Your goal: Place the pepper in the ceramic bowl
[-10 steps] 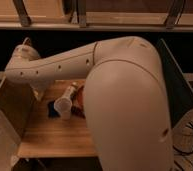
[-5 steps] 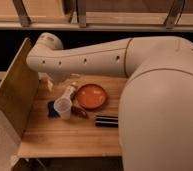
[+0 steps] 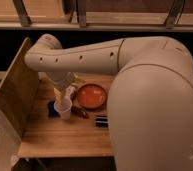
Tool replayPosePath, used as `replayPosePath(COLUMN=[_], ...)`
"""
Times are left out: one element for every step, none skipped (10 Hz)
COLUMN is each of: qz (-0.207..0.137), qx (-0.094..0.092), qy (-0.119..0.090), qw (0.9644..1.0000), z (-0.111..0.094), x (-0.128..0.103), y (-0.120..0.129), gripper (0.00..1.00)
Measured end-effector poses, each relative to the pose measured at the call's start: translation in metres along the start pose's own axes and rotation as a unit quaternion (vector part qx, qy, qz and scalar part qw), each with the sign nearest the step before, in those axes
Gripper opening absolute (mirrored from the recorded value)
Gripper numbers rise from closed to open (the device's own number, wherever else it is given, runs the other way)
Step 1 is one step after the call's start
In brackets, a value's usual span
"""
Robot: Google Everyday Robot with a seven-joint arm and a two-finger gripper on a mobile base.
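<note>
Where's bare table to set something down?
Bare: the front strip of the table, from the cup, pepper and dark block to the near edge. Crowded: mid-table, where the gripper hangs over the cup, blue thing and ceramic bowl flanking it.

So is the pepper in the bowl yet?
Out. The pepper lies on the table, outside the bowl and beside the cup; the gripper hovers well above the cup.

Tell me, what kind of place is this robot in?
Probably a kitchen-like test room: a wooden table holds an orange ceramic bowl, a plastic cup and a little red pepper. The pincer hangs high above the cup.
</note>
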Motion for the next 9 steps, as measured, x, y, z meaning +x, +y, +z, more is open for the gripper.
replayPosePath(qz=[-0.019, -0.029, -0.029, -0.027, -0.024, -0.016, -0.008, 0.045, 0.062], qx=[-0.001, -0.003, -0.005, -0.011, -0.019, -0.032, -0.044, -0.092, -0.112], qy=[0.009, 0.014, 0.014, 0.005, -0.006, -0.025, -0.044, -0.098, -0.109], qw=[0.9998, 0.9995, 0.9995, 0.9996, 0.9995, 0.999, 0.998, 0.9899, 0.9857], z=[0.001, 0.001, 0.001, 0.001, 0.003, 0.006, 0.01, 0.032, 0.043], x=[0.002, 0.003, 0.003, 0.001, -0.001, -0.002, -0.002, 0.028, 0.044], y=[0.002, 0.004, 0.005, 0.006, 0.009, 0.011, 0.013, 0.004, 0.003], gripper=[0.8, 0.8, 0.8, 0.8, 0.8, 0.8, 0.8, 0.8, 0.8])
